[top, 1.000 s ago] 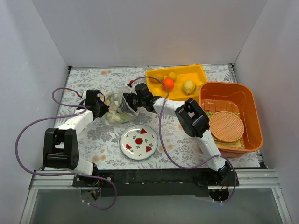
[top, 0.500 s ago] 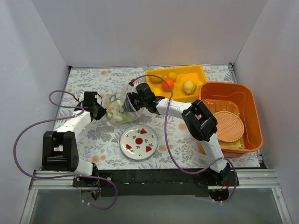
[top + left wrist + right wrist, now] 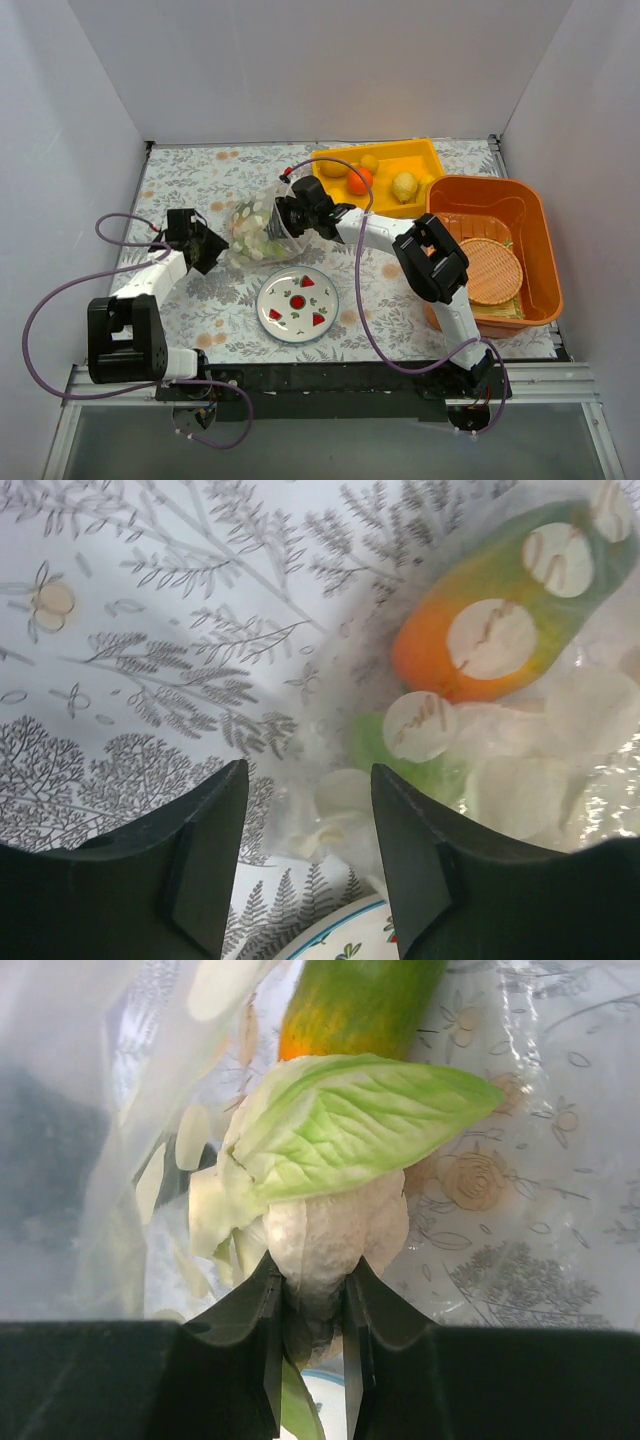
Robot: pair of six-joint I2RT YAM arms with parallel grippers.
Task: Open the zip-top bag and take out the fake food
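Observation:
The clear zip-top bag lies crumpled on the patterned cloth, holding pale pieces and an orange-green fruit. My right gripper reaches into the bag's mouth. In the right wrist view the right gripper is shut on a piece of fake food, a white cauliflower-like lump with a green leaf. My left gripper stands open just left of the bag and apart from it. In the left wrist view the left gripper has nothing between its fingers and the bag lies just ahead.
A white plate with red motifs sits in front of the bag. The yellow tray at the back holds an orange fruit and a lemon. An orange basin with a woven disc stands at the right.
My left gripper opened, let go of the bag and drew back to the left. My right gripper closed on the cauliflower piece inside the bag, and the bag shifted a little.

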